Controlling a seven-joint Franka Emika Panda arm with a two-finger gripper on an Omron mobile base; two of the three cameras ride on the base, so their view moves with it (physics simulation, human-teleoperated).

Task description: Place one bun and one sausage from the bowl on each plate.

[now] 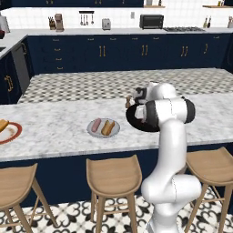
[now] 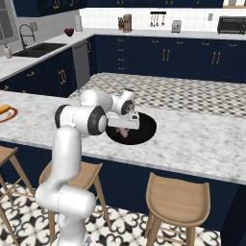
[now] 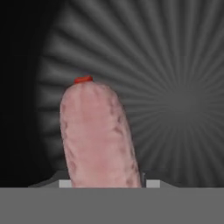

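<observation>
Marble island counter (image 1: 54,129). Far left, red-rimmed plate (image 1: 12,135) has bun (image 1: 2,125), lacks sausage. Grey plate (image 1: 93,133) already complete. Right, gripper (image 3: 107,183) down in black bowl (image 2: 146,129), fingers flanking remaining sausage (image 3: 98,135); firm clamp unconfirmed.

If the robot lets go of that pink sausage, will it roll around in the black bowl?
Probably. The stubby pinkish-red sausage is round-sided with rounded ends, so it would likely roll sideways. The wide black bowl looks ribbed and dished, so it would probably settle toward the middle.
</observation>
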